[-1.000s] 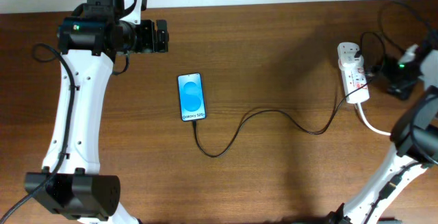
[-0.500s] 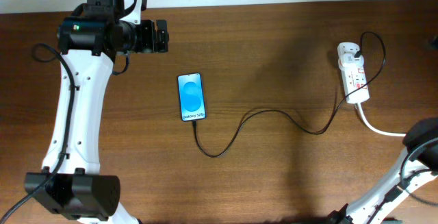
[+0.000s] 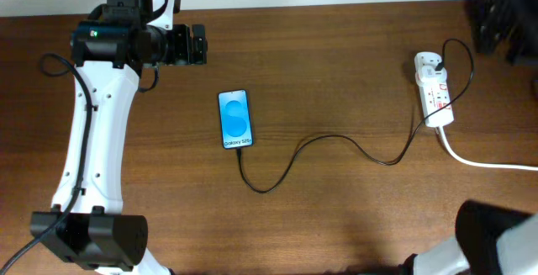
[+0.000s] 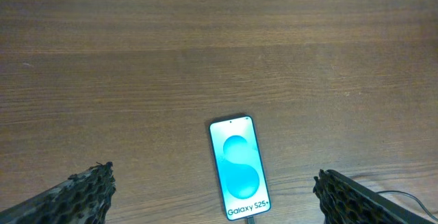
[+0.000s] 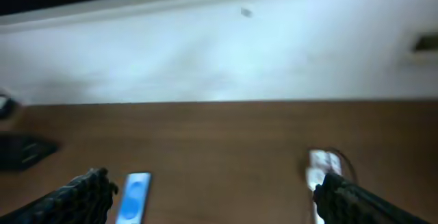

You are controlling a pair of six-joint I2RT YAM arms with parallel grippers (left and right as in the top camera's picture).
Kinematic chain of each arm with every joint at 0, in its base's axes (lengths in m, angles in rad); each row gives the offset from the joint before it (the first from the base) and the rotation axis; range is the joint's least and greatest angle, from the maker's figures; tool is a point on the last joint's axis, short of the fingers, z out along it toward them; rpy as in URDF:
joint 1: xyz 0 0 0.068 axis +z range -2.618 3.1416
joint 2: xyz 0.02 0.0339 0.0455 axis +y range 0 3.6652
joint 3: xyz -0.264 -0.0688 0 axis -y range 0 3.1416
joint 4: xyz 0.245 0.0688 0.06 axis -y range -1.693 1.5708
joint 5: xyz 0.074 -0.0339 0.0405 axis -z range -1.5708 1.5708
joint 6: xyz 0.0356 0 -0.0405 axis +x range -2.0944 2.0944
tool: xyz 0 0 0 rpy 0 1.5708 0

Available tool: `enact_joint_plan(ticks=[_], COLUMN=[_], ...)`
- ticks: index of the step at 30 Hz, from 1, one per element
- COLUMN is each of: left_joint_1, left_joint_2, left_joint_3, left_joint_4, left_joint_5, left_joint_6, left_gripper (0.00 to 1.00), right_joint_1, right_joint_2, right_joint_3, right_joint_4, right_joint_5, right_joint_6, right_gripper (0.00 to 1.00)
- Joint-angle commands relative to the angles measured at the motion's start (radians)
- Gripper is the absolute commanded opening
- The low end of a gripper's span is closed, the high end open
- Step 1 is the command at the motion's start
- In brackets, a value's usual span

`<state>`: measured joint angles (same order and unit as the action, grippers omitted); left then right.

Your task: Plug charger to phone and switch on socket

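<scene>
Robot lab bench: wooden table [image 3: 336,73], plain white wall [image 5: 205,53], white robot arm [image 3: 92,140].

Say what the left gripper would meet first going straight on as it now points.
Probably the phone, which lies between the left gripper's open fingers in its wrist view. Depth is unclear, so bare table just beside it is possible.

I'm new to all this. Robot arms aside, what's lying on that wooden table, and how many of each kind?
Black-framed smartphone, blue screen lit: 1
Thin black charger cable: 1
White oblong power strip with its thick white cord: 1
Total: 3
</scene>
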<state>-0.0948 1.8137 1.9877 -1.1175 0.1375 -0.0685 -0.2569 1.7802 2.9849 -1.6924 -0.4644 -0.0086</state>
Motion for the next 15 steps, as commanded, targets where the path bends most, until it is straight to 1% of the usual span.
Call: enact_joint_plan(ticks=[1, 4, 12, 15], left_joint_1=[0.006, 0.006, 0.006, 0.006], left_joint_2=[0.003, 0.003, 0.003, 0.003], left_joint_3=[-0.002, -0.002, -0.002, -0.002], left_joint_4=[-0.002, -0.002, -0.002, -0.002], left_joint_5=[-0.007, -0.007, -0.007, -0.007], left_joint_6=[0.010, 0.010, 0.010, 0.010], left_gripper=[0.99, 0.99, 0.99, 0.99], right_joint_1=[0.108, 0.140, 0.140, 0.140], right_joint_2=[-0.048, -0.076, -0.100, -0.124], right_joint_3=[0.000, 0.000, -0.016, -0.099], right_joint_4=[-0.006, -0.006, -0.006, 0.000], right_joint_5=[-0.007, -0.007, -0.022, -0.017], right_joint_6=[-0.010, -0.010, -0.031, -0.064], right_gripper=[0.99, 0.98, 0.99, 0.98])
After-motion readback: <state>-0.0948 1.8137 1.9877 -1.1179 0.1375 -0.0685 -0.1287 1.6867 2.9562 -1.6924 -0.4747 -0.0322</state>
